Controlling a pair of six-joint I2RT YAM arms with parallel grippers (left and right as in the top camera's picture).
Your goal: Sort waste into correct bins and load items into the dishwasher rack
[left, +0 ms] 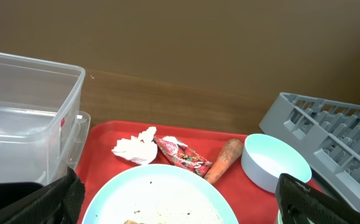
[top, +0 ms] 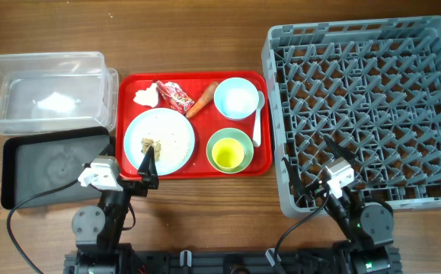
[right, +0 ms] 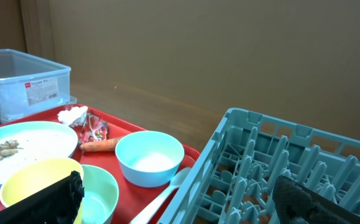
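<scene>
On the red serving tray lie a crumpled white tissue, a red wrapper, a carrot piece, a light-blue bowl and a white spoon. The light-blue plate carries crumbs and scraps. The yellow-green cup stands in the pale green bowl. The clear tub and black tray are left; the grey rack is right. My left gripper is open over the plate's near edge. My right gripper is open above the rack's front left corner.
The red serving tray sits between the bins and the rack. A clear lid lies under the tub at its right side. Cables run from both arm bases at the table's front edge.
</scene>
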